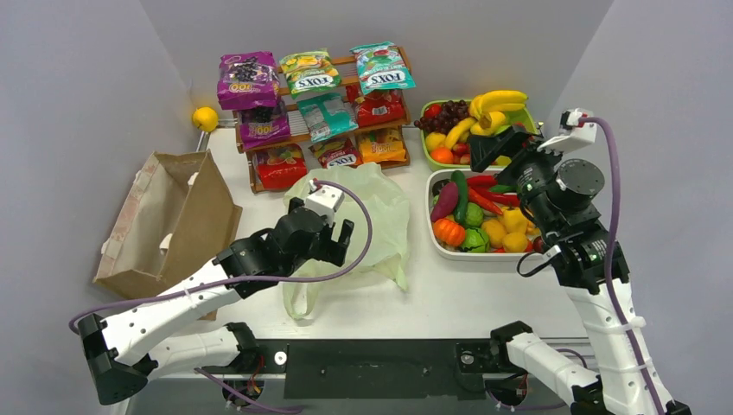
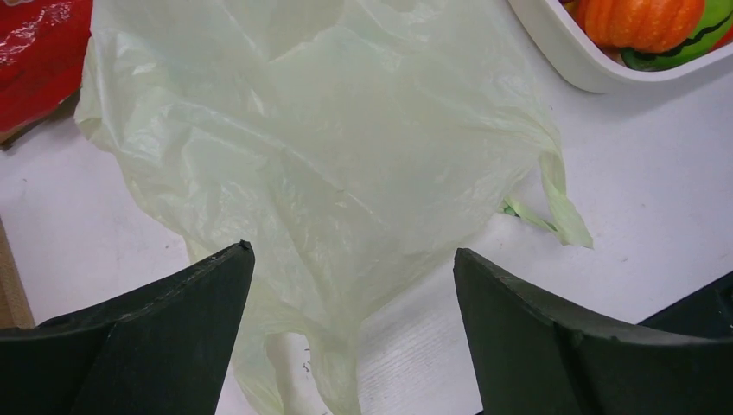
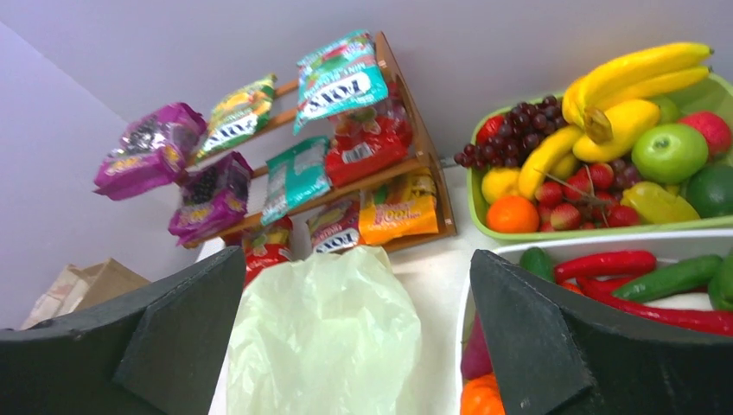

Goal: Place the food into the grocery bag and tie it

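Lying flat, grocery bag (image 1: 386,212) lengthwise, handles (image 2: 562,206) nearward

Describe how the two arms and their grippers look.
The left arm and right arm are built of white shell links with black joint housings. Each carries a purple cable running to a small white camera block at the wrist. The left gripper and right gripper are matte black, their jaws broad wedges tapering to blunt tips.
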Action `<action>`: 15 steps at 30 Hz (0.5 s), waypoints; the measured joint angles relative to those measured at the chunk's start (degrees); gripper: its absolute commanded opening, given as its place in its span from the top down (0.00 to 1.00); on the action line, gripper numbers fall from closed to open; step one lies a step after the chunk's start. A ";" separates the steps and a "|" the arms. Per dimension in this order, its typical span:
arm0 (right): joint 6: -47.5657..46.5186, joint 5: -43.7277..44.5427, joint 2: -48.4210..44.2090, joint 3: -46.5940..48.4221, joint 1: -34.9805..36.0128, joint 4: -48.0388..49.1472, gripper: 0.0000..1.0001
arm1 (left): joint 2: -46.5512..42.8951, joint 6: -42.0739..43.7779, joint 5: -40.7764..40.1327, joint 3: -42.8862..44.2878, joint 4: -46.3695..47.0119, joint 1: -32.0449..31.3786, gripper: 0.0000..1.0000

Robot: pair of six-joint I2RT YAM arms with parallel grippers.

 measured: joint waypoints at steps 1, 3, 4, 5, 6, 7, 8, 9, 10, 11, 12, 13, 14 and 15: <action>0.02 0.20 -0.02 -0.59 0.00 -0.13 0.00 | 0.15 0.00 -0.55 0.00 0.00 0.00 0.15; 0.09 0.48 -0.02 -1.88 0.00 -0.61 0.00 | 0.83 -0.02 -2.10 0.13 -0.02 0.00 0.15; 0.17 0.61 0.13 -2.21 0.00 -0.94 0.00 | 1.33 -0.07 -2.91 0.35 -0.09 0.00 0.15; 0.26 0.81 0.57 -2.47 0.00 -1.25 0.00 | 1.84 -0.22 -3.72 0.61 -0.17 0.00 0.15; 0.42 0.94 0.96 -2.62 0.00 -1.57 0.00 | 2.16 -0.33 -4.33 0.79 -0.20 0.02 0.15; 0.61 1.07 1.33 -2.62 0.00 -1.95 0.00 | 2.56 -0.63 -5.20 1.11 -0.33 0.09 0.15; 0.92 1.31 1.62 -2.62 0.00 -2.08 0.00 | 2.78 -1.03 -5.86 1.38 -0.39 0.17 0.15; 1.29 1.46 1.92 -2.62 0.00 -2.12 0.00 | 2.80 -1.49 -6.29 1.53 -0.44 0.28 0.15; 1.68 1.53 2.16 -2.62 0.00 -2.12 0.00 | 2.71 -1.97 -6.86 1.64 -0.48 0.55 0.15; 2.08 1.60 2.45 -2.62 0.00 -2.12 0.00 | 2.64 -2.29 -7.23 1.66 -0.52 0.76 0.15; 2.62 1.62 2.82 -2.62 0.00 -2.08 0.00 | 2.56 -2.69 -7.48 1.66 -0.59 0.98 0.15; 3.08 1.60 3.30 -2.60 0.00 -2.08 0.00 | 2.45 -3.04 -7.65 1.66 -0.70 1.14 0.15; 3.50 1.57 3.72 -2.58 0.00 -2.01 0.00 | 2.29 -3.17 -7.74 1.66 -0.74 1.33 0.15; 4.20 1.38 4.61 -2.43 0.00 -1.95 0.01 | 1.92 -3.30 -7.85 1.42 -0.68 1.51 0.15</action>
